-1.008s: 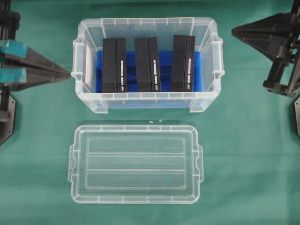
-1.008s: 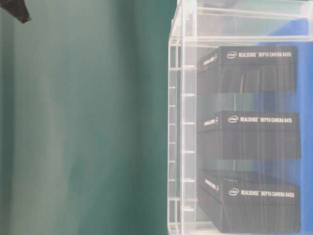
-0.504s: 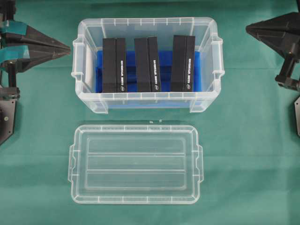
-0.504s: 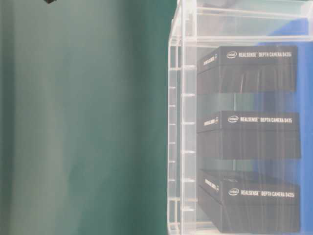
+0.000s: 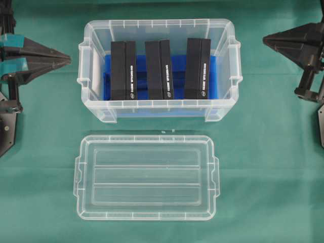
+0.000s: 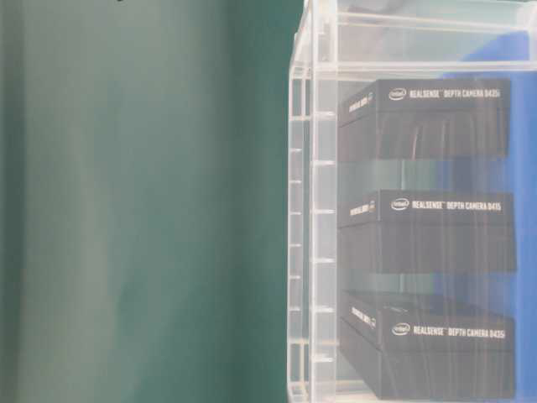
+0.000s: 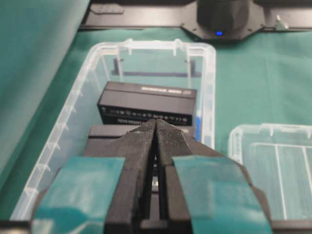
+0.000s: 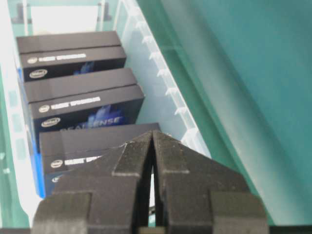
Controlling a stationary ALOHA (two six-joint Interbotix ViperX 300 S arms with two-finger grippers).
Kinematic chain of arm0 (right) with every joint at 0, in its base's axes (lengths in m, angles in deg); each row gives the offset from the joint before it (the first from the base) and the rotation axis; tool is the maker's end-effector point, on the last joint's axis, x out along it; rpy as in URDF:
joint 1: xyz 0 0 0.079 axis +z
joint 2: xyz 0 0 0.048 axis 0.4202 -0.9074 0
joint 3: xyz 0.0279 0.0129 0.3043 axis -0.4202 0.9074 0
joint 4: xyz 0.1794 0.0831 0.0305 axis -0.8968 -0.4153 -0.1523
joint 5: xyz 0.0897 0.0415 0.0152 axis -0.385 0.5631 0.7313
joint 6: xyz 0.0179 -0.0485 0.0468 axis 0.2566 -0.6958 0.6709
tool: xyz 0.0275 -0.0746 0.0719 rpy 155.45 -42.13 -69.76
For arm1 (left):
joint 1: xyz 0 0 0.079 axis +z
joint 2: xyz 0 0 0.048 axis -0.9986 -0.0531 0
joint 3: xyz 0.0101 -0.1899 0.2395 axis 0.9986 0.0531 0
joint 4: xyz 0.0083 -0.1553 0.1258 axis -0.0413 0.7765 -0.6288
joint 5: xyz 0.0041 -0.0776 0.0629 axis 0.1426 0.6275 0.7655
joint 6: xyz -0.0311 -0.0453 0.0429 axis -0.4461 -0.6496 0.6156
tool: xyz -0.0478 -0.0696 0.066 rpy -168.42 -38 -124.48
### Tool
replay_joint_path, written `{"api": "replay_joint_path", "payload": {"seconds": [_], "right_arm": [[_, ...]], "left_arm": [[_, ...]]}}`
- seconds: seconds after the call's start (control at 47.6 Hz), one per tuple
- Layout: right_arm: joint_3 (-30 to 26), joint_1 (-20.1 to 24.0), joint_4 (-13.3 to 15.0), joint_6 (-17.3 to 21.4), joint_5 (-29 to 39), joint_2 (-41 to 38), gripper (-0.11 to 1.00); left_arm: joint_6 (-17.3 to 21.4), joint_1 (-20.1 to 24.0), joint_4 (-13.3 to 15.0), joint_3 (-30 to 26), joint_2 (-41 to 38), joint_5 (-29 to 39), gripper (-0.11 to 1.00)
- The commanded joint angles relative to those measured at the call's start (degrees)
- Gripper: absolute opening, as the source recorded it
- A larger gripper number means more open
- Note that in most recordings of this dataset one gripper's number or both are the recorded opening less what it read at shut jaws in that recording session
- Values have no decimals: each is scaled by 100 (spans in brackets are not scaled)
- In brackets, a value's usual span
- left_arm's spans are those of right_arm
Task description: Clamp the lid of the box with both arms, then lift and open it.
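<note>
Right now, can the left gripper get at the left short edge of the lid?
Probably yes: the lid lies flat on the cloth, apart from the box, with nothing between it and the shut left gripper.

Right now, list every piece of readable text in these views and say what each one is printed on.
"intel REALSENSE DEPTH CAMERA D435i": top black case in the table-level view.
"intel REALSENSE DEPTH CAMERA D415": middle black case.
"intel REALSENSE DEPTH CAMERA D435i": bottom black case.
White print on the case edges in the overhead and wrist views: too small or blurred.
The box and lid: no text visible.
</note>
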Motion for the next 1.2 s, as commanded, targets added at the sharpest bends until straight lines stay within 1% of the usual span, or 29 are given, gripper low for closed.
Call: {"api": "replay_joint_path", "payload": {"seconds": [0.0,0.147,0.252,0.861,1.176], "right_arm": [[-18,-62,35,-9,-158,0,0],[26,-105,35,-9,-308,0,0],[26,-114,35,-9,-360,0,0],[26,-114,26,0,-501,-9,0],[26,-114,0,0,-738,-62,0]], "left_arm": [[-18,26,26,88,44,-229,1],[-18,35,35,325,149,-475,1],[-35,35,44,396,202,-501,1],[-44,35,70,404,237,-475,1],[-53,35,88,413,237,-448,1]]}}
